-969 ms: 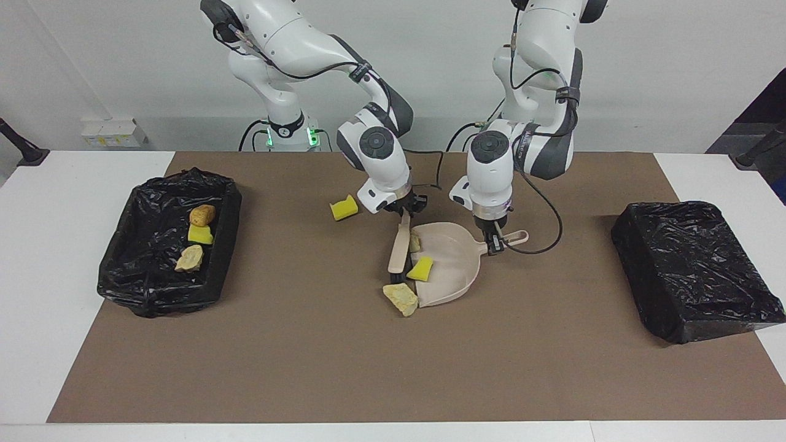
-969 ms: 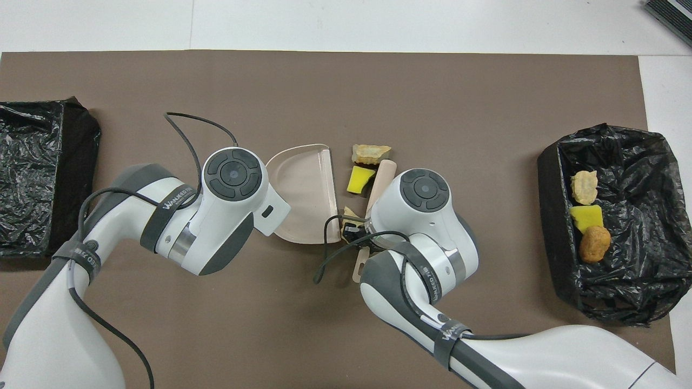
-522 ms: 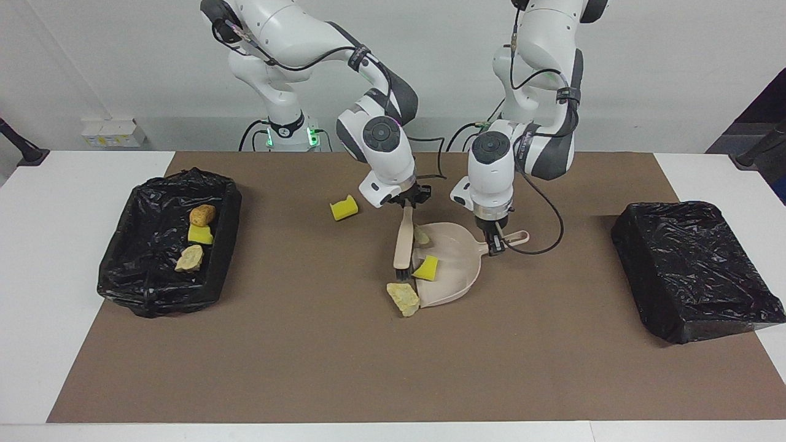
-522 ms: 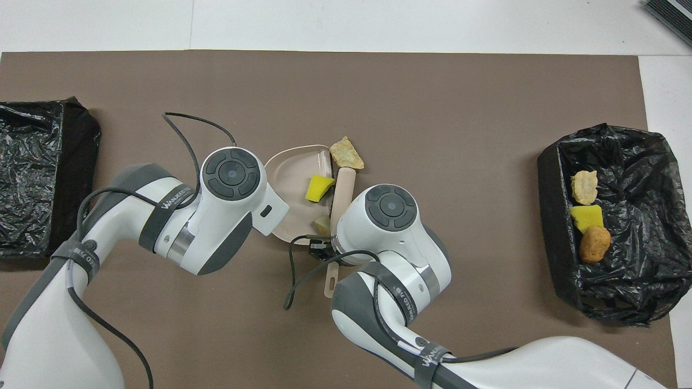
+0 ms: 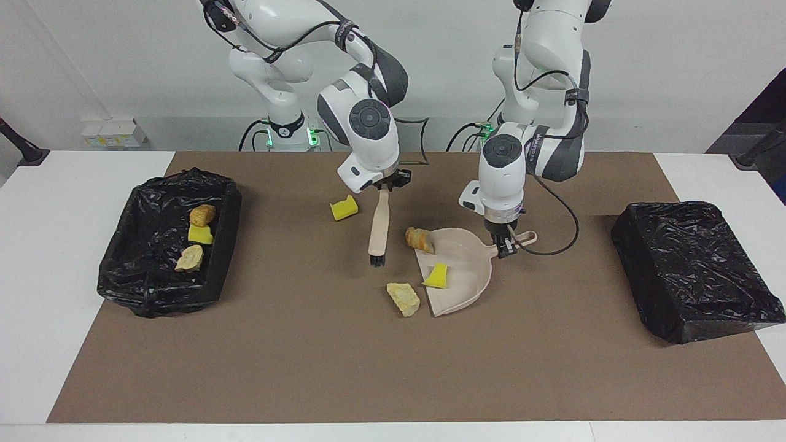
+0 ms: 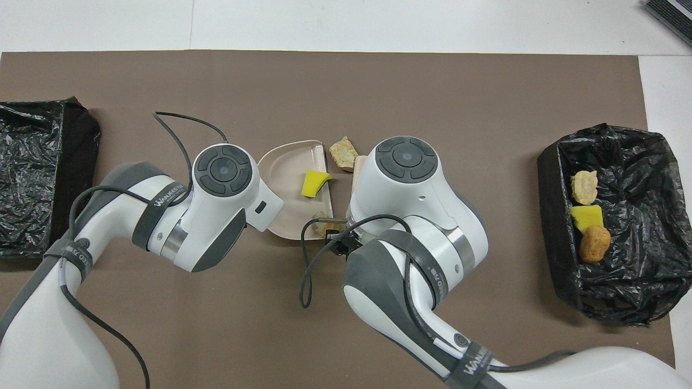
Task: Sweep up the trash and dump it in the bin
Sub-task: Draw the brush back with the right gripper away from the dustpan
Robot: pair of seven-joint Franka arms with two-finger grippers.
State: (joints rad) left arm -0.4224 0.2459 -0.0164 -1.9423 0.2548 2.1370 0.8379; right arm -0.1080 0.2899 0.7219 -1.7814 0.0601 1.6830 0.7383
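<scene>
Right gripper [image 5: 385, 186], clamped on beige plastic brush [image 5: 378, 228], has lifted it clear. Left gripper [image 5: 505, 244] grips beige plastic dustpan [image 5: 462, 270] handle. Yellow foam wedge [image 5: 437, 276] now in pan; pale beige lump [image 5: 403, 299] missed, lies beside lip on brown mat [image 5: 307, 344]. I need another sweep.

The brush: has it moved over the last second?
Yes. The brush, held by the right gripper, has lifted away from the dustpan toward the yellow wedge on the mat, which stayed put.
</scene>
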